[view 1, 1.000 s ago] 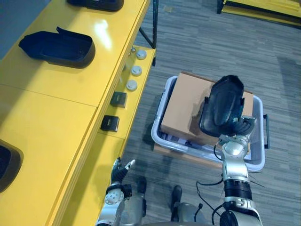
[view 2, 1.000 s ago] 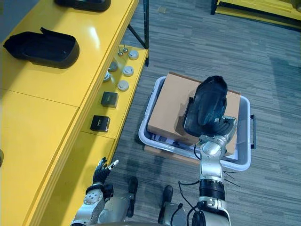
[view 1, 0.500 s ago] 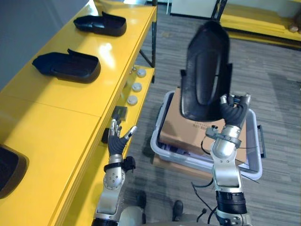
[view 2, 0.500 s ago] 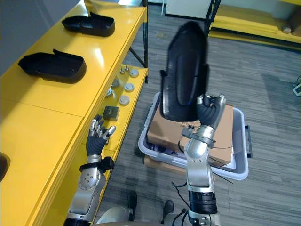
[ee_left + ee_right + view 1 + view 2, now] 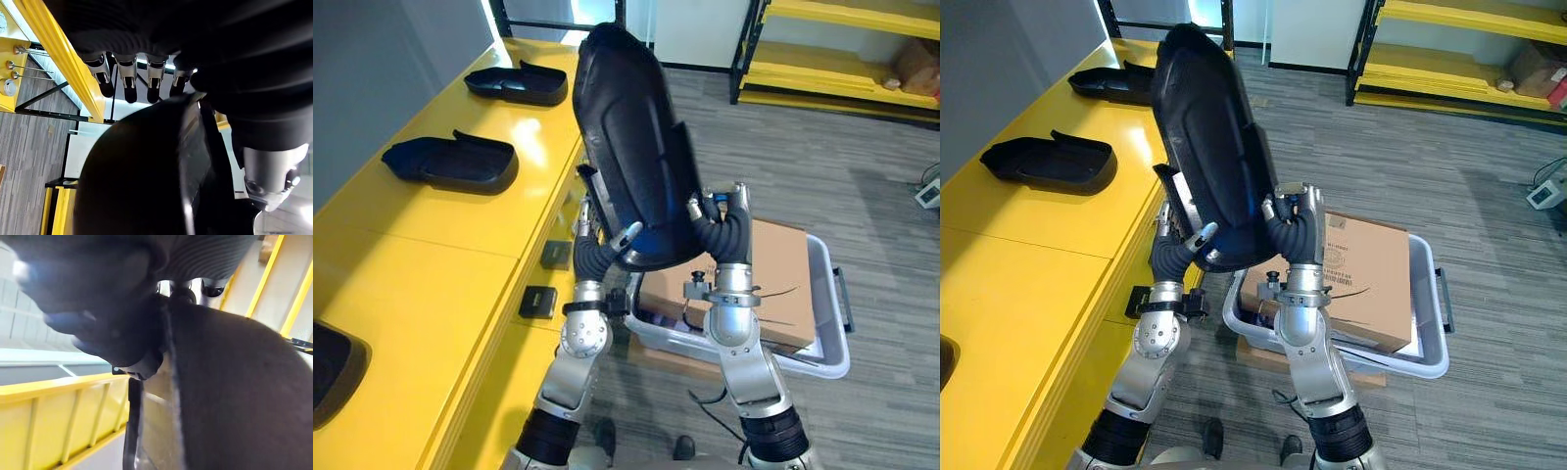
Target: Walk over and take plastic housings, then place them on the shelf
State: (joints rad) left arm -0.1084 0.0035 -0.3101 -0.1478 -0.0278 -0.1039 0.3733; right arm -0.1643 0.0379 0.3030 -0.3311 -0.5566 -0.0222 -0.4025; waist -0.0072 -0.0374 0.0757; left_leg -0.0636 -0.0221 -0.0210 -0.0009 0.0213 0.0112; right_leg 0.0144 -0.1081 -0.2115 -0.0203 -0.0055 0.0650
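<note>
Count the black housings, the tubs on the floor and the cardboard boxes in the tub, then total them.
Black housings: 4 (1 held up, 3 on the yellow shelf)
Tub: 1
Cardboard box: 1
Total: 6

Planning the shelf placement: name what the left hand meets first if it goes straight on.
The plastic housing itself: the left hand is open at its lower edge; depth beyond is unclear.
</note>
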